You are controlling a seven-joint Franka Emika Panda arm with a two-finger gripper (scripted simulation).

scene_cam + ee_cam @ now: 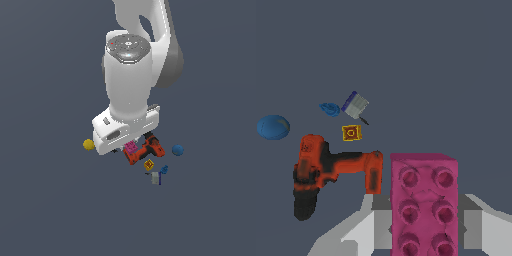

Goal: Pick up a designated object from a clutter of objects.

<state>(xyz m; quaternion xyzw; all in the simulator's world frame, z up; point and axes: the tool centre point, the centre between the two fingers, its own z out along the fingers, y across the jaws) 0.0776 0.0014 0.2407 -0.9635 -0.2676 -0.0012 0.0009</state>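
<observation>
One magenta brick (424, 205), one orange-red drill (331, 172), one yellow cube (351, 133), one blue ball (273, 127), one yellow ball (88, 144), one blue bit (330, 108), one white bit (355, 105); the gripper (425, 227) clamps the brick between its fingers (358, 232), lifted, the drill at its nine o'clock in the wrist view.

Arm upright, wrist pointing straight down

The gripper (131, 146) hangs low beneath the white arm (129, 75), its fingers (476, 225) closed against the pink brick (424, 205) from both sides.
</observation>
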